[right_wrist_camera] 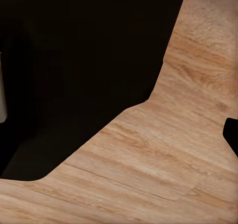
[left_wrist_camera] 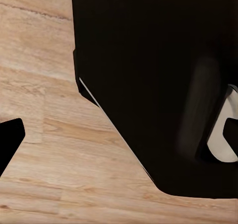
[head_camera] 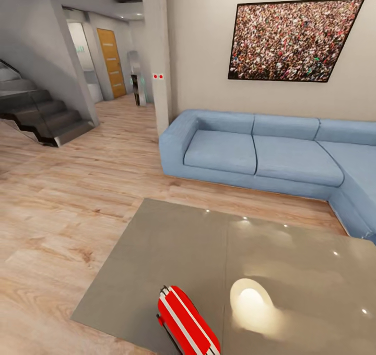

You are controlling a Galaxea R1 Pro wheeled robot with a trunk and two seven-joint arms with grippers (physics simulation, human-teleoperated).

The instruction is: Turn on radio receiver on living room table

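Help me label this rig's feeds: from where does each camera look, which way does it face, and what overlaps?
Head view: from the robot's head, forward and down over the table, radio receiver and blue sofa.
Left wrist view: near the left gripper, facing the wood floor past a dark robot part.
Right wrist view: likewise, floor and dark body.
All three share the plank floor.

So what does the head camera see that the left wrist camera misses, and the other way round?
Head view alone: the red radio receiver lying near the close edge of the glossy grey table, a blue corner sofa beyond it, a framed crowd picture on the wall, and stairs with an orange door further back. Left wrist view alone: a large black body part of the robot from close up, with a pale grey piece at its edge. Both share the light wood plank floor.
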